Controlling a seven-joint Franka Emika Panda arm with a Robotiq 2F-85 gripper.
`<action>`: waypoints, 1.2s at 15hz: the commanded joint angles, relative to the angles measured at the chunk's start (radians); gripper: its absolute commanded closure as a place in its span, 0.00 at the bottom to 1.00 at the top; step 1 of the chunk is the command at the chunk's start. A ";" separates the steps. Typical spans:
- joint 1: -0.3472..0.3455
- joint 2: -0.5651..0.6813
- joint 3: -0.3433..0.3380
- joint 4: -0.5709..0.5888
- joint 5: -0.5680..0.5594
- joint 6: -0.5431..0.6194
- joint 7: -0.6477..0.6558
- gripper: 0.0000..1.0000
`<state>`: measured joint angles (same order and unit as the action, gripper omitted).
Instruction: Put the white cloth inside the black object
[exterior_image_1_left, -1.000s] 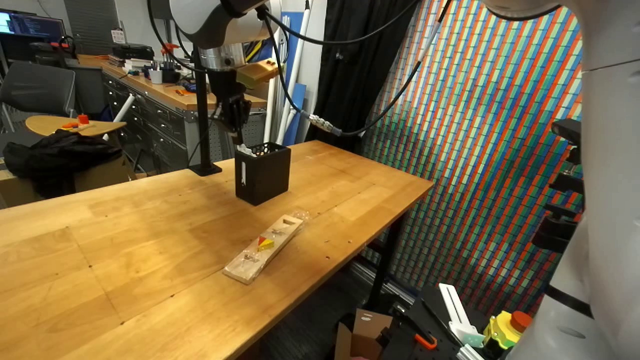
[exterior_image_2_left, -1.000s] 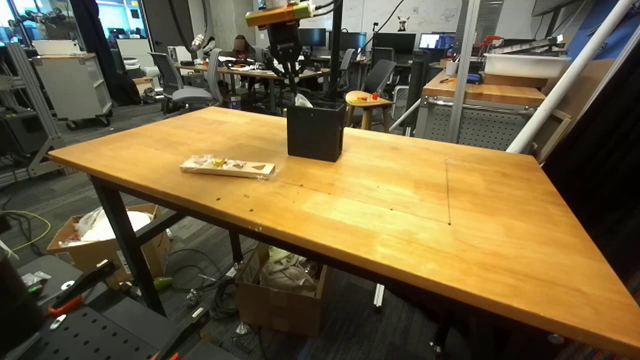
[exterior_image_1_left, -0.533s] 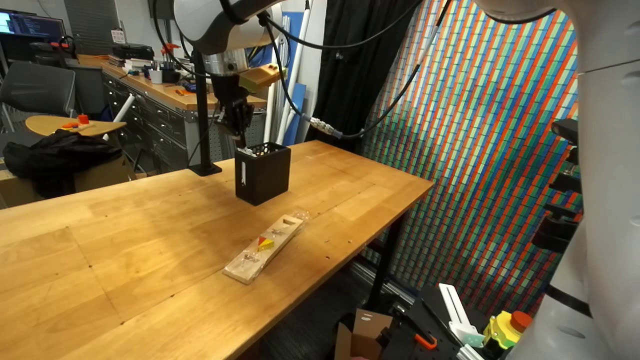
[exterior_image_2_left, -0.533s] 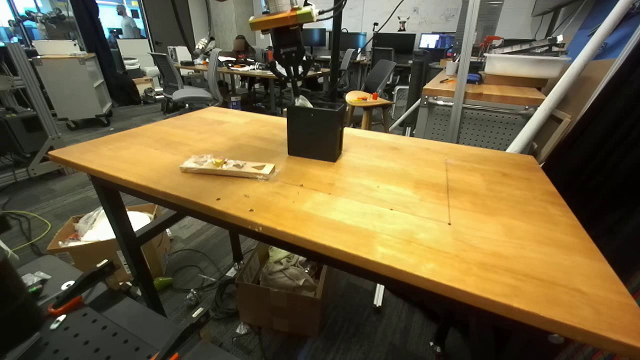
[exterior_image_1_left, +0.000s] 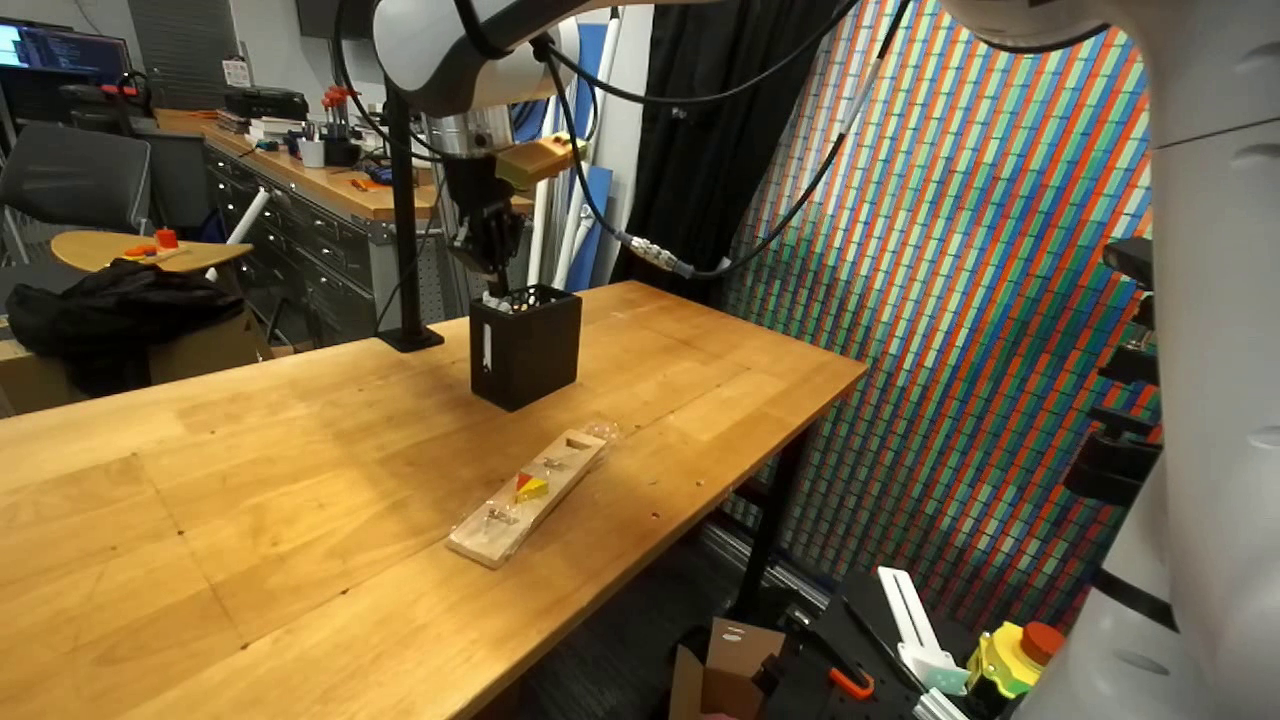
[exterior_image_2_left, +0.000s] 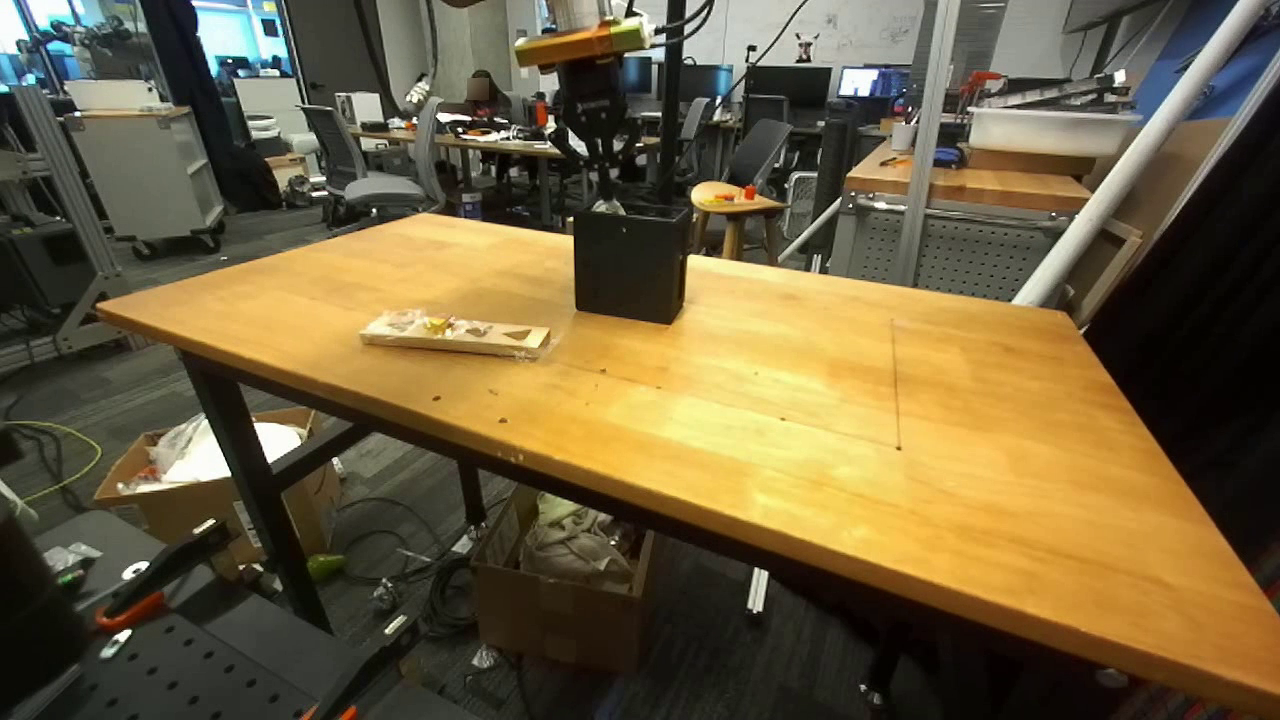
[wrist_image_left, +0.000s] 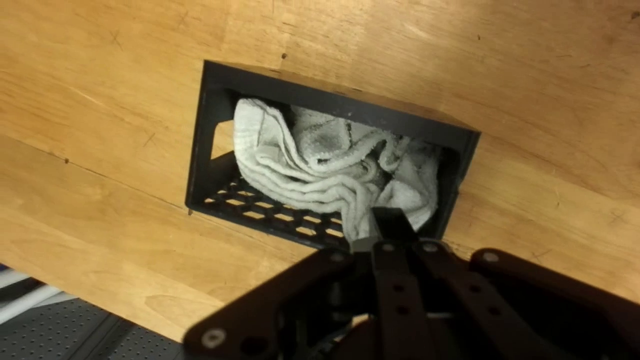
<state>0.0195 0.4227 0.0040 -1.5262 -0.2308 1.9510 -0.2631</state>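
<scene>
Step in hand, by my reading: the tuck-in, late in the task. The white cloth lies bunched almost wholly inside the black container, which stands upright on the table. Wrist view: cloth fills the mouth from 10 round to 4 o'clock; bare gap at 8, perforated wall showing there. One ridge of cloth runs to 5 o'clock, up to the fingertips. In both exterior views a small white peak pokes above the rim, at the container's 11.

The gripper points down over that peak, jaws drawn together, narrow. Whether a thin fold is pinched between them, cannot tell; contact with the peak looks likely.

Next move, I judge: press the peak below the rim, nudging it toward the wrist view's 8 o'clock gap where there is room, then lift straight away so no fold follows it out.

Against the earlier frames: gripper shifted toward 4 o'clock in both exterior views, jaws as narrow as before. Peak shows lower above the rim, though the fingertips may hide some of it. Container unmoved; wooden strip, at the container's 8 o'clock in an exterior view, likewise.
</scene>
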 joint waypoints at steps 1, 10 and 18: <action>-0.026 0.015 0.004 0.031 0.024 -0.002 -0.024 1.00; -0.041 0.014 0.004 0.023 0.025 0.000 -0.021 1.00; 0.002 0.007 0.017 0.035 -0.014 -0.004 -0.025 1.00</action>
<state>0.0057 0.4301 0.0118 -1.5141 -0.2277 1.9519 -0.2715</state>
